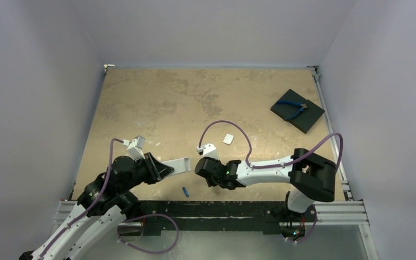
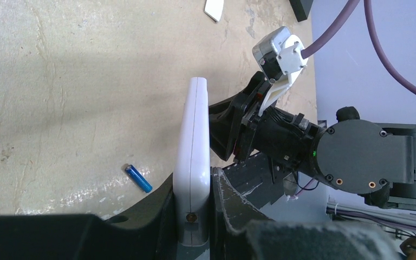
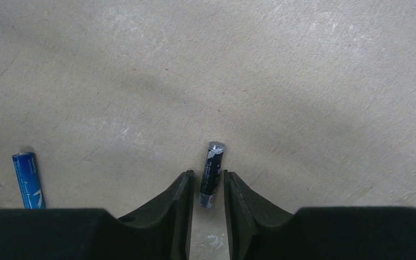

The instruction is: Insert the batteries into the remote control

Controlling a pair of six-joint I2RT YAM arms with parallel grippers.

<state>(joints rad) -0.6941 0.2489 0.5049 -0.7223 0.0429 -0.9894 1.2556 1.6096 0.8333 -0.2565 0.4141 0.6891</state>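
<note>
My left gripper [image 1: 165,169] is shut on the white remote control [image 1: 177,164] and holds it broad face up above the table, its long end pointing right; the left wrist view shows its narrow side [image 2: 193,146] clamped between the fingers. The bright blue battery [image 1: 185,191] lies on the table near the front edge, and it also shows in the left wrist view [image 2: 138,178] and the right wrist view [image 3: 28,180]. My right gripper [image 3: 206,179] is low over the table, open, its fingers on either side of the dark battery [image 3: 212,174] with small gaps. That battery is hidden in the top view.
A small white plastic piece [image 1: 228,139] lies behind the right gripper. A black square pad [image 1: 297,110] with blue-handled pliers [image 1: 293,106] sits at the back right. The two grippers are close together near the front middle. The table's front rail [image 1: 211,208] is just in front of the blue battery.
</note>
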